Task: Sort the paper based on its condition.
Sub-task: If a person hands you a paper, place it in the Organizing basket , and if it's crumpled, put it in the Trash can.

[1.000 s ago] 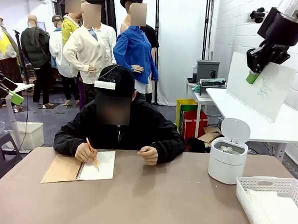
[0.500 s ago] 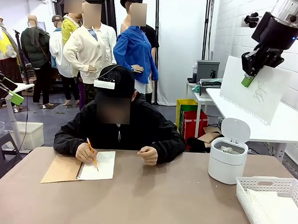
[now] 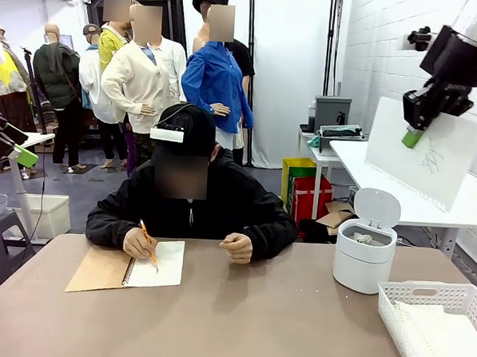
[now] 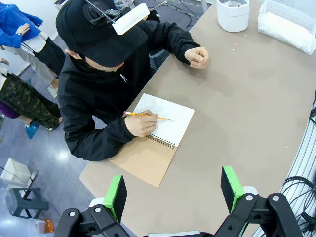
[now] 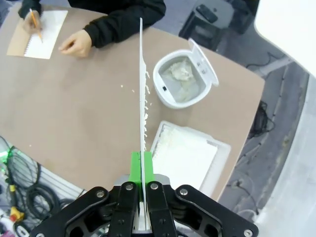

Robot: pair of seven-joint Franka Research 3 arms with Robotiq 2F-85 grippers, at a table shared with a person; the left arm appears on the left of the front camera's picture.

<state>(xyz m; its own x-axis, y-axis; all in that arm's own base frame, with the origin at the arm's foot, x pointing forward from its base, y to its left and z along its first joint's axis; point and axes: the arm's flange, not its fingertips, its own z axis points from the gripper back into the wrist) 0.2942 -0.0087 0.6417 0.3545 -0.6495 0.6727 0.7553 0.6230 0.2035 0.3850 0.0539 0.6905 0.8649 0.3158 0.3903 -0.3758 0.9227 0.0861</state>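
Observation:
High at the right, my right gripper (image 3: 413, 138) is shut on a flat white sheet of paper (image 3: 424, 152) with a pencil scribble and a torn spiral edge. In the right wrist view that sheet (image 5: 143, 84) stands edge-on between the green pads (image 5: 136, 165), above the table. Crumpled paper (image 5: 180, 74) lies in the open white bin (image 3: 364, 253). Flat sheets (image 5: 185, 153) lie in the white basket (image 3: 436, 301). My left gripper (image 4: 174, 191) hangs open and empty, high over the table near a person writing in a notebook (image 4: 165, 121).
The person sits at the far side with a pencil (image 3: 147, 242) over the brown-covered spiral notebook (image 3: 126, 267), the other fist (image 3: 237, 247) resting on the table. The brown tabletop (image 3: 239, 322) lies bare in the middle. A white side table (image 3: 398, 183) stands behind at right.
My right gripper with the sheet swung left, then back to the right and slightly lower. The person and my left gripper stayed put.

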